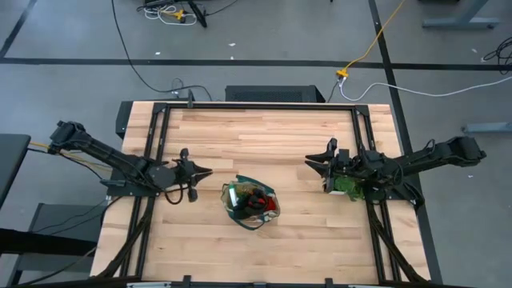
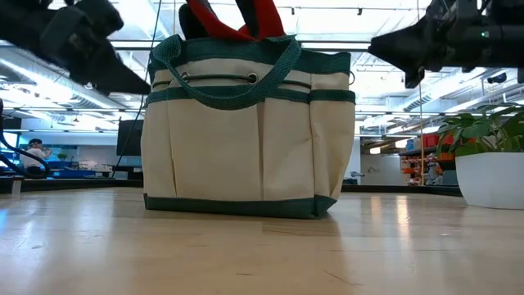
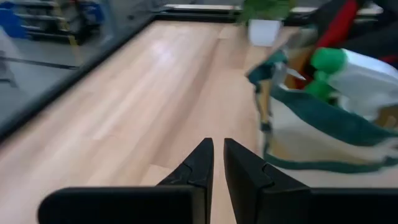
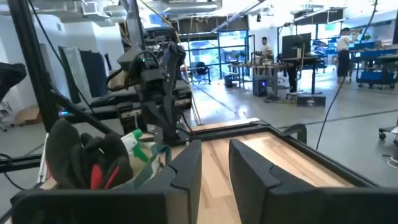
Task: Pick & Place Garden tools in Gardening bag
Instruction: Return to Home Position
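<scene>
Where you look down from above, the wooden table [image 1: 264, 136] fills the middle of the scene, and your two dark arms lie over it from either side, the left arm [image 1: 104, 156] reaching in from the left edge and the right arm [image 1: 424, 160] from the right. Between them, toward the near half of the table, stands the gardening bag [image 2: 237, 147], upright on its base, beige with dark green trim and a loop handle draped across its front. At the table's right edge, under your right arm, sits a leafy plant [image 2: 483, 131] in a white pot. Out of the top of the bag you can see the red and black gloves [image 2: 262, 18] sticking up, and beside them inside the bag the green spray bottle [image 3: 328, 62] with its white body. Your left gripper [image 1: 208, 170] hangs above the table just left of the bag, apart from it, its fingers drawn together with only a slit between them and nothing held. Your right gripper [image 1: 309, 161] hangs well to the bag's right, near the plant, fingers likewise close together and empty.
</scene>
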Action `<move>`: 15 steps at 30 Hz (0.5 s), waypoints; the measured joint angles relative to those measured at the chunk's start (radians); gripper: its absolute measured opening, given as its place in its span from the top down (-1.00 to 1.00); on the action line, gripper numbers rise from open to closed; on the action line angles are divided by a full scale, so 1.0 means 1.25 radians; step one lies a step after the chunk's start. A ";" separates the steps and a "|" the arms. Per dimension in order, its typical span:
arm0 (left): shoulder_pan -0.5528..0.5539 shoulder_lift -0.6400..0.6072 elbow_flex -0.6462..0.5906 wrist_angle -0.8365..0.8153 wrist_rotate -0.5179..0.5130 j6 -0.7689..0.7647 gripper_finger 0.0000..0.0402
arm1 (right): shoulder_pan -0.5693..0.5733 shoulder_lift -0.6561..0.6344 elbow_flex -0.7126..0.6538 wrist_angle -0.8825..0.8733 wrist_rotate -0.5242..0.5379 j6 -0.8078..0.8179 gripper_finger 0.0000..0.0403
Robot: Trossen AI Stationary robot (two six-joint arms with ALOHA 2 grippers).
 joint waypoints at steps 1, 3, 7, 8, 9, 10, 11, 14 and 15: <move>-0.001 -0.001 -0.019 0.028 0.014 -0.003 0.78 | 0.000 0.000 -0.007 0.006 0.000 0.002 0.60; -0.002 -0.010 -0.058 0.082 0.032 -0.006 0.78 | 0.000 0.000 -0.020 0.022 0.000 0.005 0.60; -0.002 -0.015 -0.146 0.236 0.043 0.002 0.78 | 0.000 0.000 -0.055 0.066 0.000 0.019 0.60; -0.002 -0.016 -0.167 0.280 0.048 0.003 0.78 | 0.000 0.000 -0.065 0.081 0.000 0.022 0.60; -0.002 -0.015 -0.187 0.319 0.054 0.004 0.78 | 0.000 0.000 -0.076 0.096 0.000 0.027 0.60; -0.001 -0.016 -0.206 0.352 0.058 0.004 0.78 | 0.000 0.000 -0.087 0.111 0.000 0.031 0.60; -0.001 -0.015 -0.223 0.382 0.066 0.006 0.78 | 0.000 0.000 -0.097 0.126 0.001 0.034 0.60; -0.001 -0.015 -0.249 0.430 0.080 0.022 0.78 | 0.000 0.001 -0.101 0.126 0.002 0.034 0.60; -0.002 -0.016 -0.249 0.428 0.078 0.022 0.78 | 0.000 0.001 -0.101 0.126 0.007 0.031 0.60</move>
